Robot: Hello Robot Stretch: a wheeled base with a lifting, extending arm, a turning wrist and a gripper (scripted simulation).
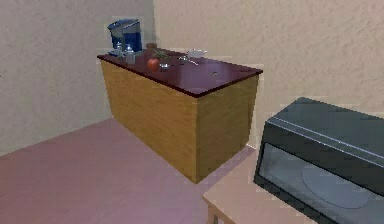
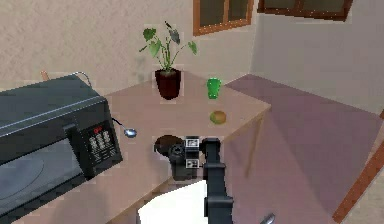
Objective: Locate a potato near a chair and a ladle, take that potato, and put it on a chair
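A small brownish-yellow rounded potato (image 2: 218, 117) lies on the light wooden table (image 2: 250, 100) near its far right edge. The dark arm (image 2: 215, 190) rises from the bottom of the arm side view. The gripper (image 2: 166, 149) hangs over the tabletop, left of the white marker squares (image 2: 190, 151), nearer than the potato and to its left. I cannot tell whether it holds anything. A small grey-blue thing (image 2: 130, 131) lies on the table left of the gripper.
A black microwave (image 2: 50, 120) stands on the table's left, also seen as the microwave (image 1: 325, 150). A potted plant (image 2: 168, 70) and a green cup (image 2: 213, 88) stand farther out. Ahead is a wooden counter (image 1: 170, 110) bearing a blue machine (image 1: 124, 36), a red fruit (image 1: 152, 62) and utensils (image 1: 190, 60).
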